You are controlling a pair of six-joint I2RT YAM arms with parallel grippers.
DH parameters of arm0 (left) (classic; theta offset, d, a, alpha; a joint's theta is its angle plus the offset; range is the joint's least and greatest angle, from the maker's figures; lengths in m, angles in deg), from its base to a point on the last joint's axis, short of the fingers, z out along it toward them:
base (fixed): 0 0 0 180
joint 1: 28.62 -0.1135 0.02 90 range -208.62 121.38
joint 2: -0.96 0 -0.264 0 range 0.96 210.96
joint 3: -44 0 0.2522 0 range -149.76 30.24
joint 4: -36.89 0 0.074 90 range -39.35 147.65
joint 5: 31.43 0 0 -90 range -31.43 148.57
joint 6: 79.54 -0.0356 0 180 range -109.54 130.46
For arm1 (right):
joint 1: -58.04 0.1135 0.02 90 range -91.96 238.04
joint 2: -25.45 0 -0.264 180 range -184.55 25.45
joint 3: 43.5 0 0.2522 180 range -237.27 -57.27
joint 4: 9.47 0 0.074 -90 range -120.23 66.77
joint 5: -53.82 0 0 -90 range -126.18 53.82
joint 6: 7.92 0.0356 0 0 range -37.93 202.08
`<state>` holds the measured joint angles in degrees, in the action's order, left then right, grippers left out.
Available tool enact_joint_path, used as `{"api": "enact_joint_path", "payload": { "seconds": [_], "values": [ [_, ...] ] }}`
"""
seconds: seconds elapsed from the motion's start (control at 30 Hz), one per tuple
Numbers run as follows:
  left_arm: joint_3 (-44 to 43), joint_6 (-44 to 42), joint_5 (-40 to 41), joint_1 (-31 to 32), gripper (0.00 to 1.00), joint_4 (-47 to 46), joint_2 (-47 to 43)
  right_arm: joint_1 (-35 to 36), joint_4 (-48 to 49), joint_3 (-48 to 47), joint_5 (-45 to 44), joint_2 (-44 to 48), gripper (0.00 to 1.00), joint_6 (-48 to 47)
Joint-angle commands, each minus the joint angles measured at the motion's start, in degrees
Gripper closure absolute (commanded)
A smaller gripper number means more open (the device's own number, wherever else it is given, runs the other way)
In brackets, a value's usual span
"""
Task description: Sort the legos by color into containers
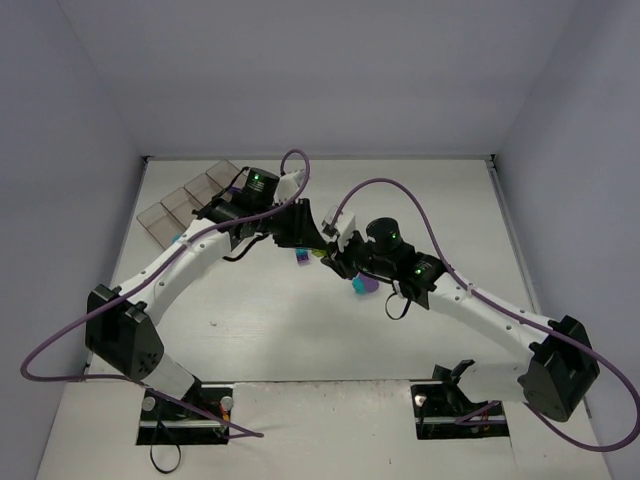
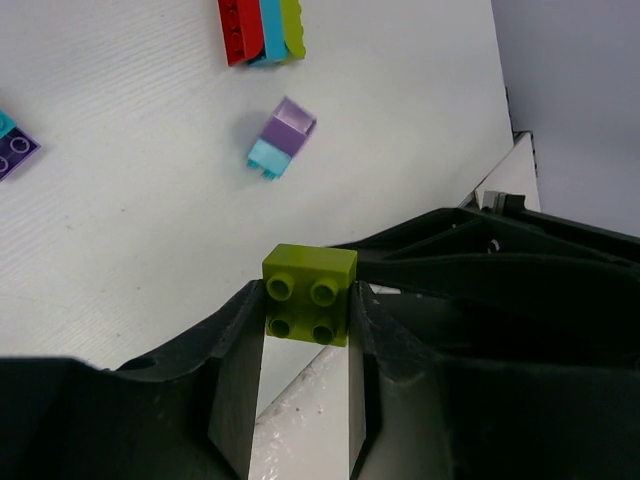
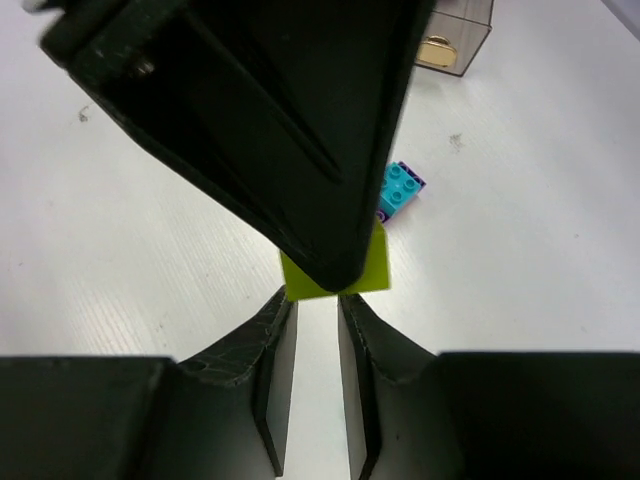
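Note:
A lime green lego [image 2: 310,295] is pinched between my left gripper's [image 2: 308,292] fingertips, lifted off the table, studs facing the camera. In the top view both grippers meet at mid-table: the left gripper [image 1: 312,246], the right gripper [image 1: 336,256]. In the right wrist view the left gripper's black body [image 3: 270,120] covers most of the lime lego [image 3: 376,270]. My right gripper [image 3: 317,296] has a narrow gap with nothing in it, its tips right at the lego's edge. The containers [image 1: 190,200] stand at the far left.
Loose legos lie on the table: a purple-and-cyan piece [image 2: 282,140], a red, cyan and green stack [image 2: 262,30], a cyan-on-purple piece [image 3: 400,190]. In the top view, cyan and purple legos [image 1: 360,285] lie under the arms.

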<state>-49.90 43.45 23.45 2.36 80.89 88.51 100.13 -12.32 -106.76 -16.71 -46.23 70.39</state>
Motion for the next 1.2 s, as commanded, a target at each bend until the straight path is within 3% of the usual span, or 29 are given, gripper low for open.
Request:
{"api": "enact_joint_path", "payload": {
  "seconds": [0.0, 0.23, 0.33, 0.5, 0.63, 0.9, 1.13, 1.17],
  "values": [
    [-1.96, -1.88, -0.22, -1.10, 1.00, 0.43, -1.50, -1.04, 2.71, 0.01, -2.32, 0.75, 0.80, -0.36],
    [-0.54, -3.11, 7.68, -8.30, 1.00, 3.50, -2.29, -2.09, 2.53, 2.64, -5.40, 2.07, 0.45, 3.33],
    [-0.46, -4.34, 14.62, -11.81, 1.00, 6.23, -2.82, -3.06, 2.35, 4.14, -8.47, 3.12, 0.39, 6.93],
    [-0.19, -4.60, 29.27, -20.41, 1.00, 8.43, -3.26, -4.99, 0.78, 5.63, -16.20, 4.44, 0.37, 13.51],
    [-1.77, -4.87, 36.24, -26.23, 0.99, 7.03, 0.24, -6.93, -0.63, 6.16, -21.20, 4.62, 0.37, 18.70],
    [-10.64, -5.66, 41.09, -32.37, 0.96, 6.85, 14.57, -7.28, -3.36, 7.04, -27.36, 3.74, 0.37, 27.05],
    [-14.60, -6.19, 42.50, -32.91, 0.78, 6.59, 20.38, -7.37, -5.46, 8.19, -30.27, 3.48, 0.37, 32.24],
    [-14.78, -5.75, 42.58, -33.18, 0.70, 6.76, 20.90, -7.37, -6.43, 8.10, -30.80, 3.04, 0.37, 32.94]
  ]
}}
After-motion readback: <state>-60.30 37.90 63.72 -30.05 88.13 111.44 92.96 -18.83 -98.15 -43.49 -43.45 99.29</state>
